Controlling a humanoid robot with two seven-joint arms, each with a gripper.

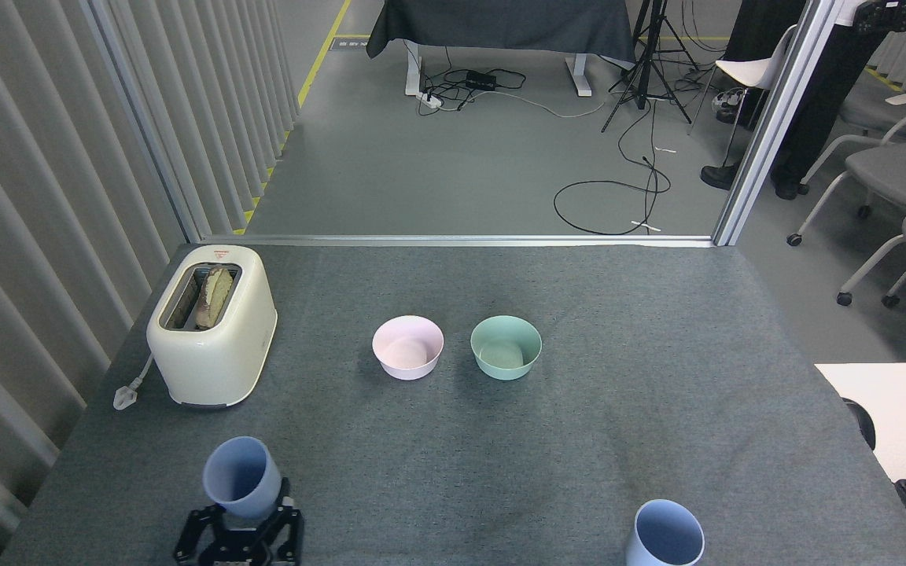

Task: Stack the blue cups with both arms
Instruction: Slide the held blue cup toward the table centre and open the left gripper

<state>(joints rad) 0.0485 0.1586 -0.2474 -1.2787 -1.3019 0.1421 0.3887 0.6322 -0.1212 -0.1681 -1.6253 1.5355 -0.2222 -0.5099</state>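
Note:
One blue cup is held upright above the near-left part of the grey table, its mouth open toward me. My left gripper comes up from the bottom edge and is shut on this cup's lower part, black fingers on both sides. The second blue cup stands upright at the near right, cut by the bottom edge, with nothing touching it. My right arm and its gripper are out of view.
A cream toaster with bread in it stands at the left. A pale pink bowl and a mint green bowl sit side by side mid-table. A white desk with a keyboard adjoins the right edge.

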